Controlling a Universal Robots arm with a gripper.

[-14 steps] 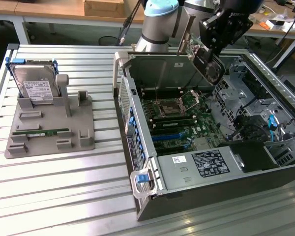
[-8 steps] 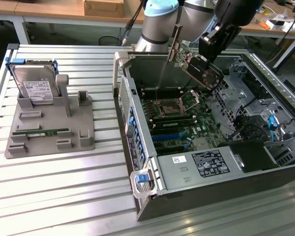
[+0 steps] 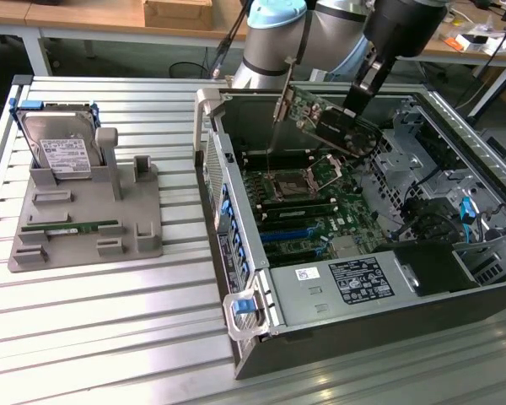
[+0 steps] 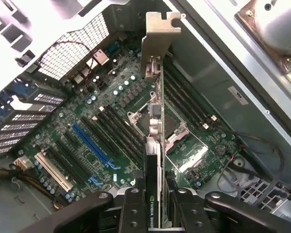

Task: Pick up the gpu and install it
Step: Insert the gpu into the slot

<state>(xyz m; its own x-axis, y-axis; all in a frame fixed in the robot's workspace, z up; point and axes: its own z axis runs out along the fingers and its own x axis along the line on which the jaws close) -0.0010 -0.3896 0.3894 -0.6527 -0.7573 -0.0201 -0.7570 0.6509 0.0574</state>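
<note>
The gpu is a flat dark card with a silver bracket at one end. It hangs tilted in the air over the open computer case, above the motherboard. My gripper is shut on its upper edge, at the end away from the bracket. The wrist view looks along the gpu edge-on, held between my two fingers, bracket farthest from me. Below it lie the CPU socket and a blue slot off to one side.
A grey fixture tray on the slatted table at the exterior view's left holds a silver hard drive and a green RAM stick. The case walls, a power supply and drive cages surround the motherboard.
</note>
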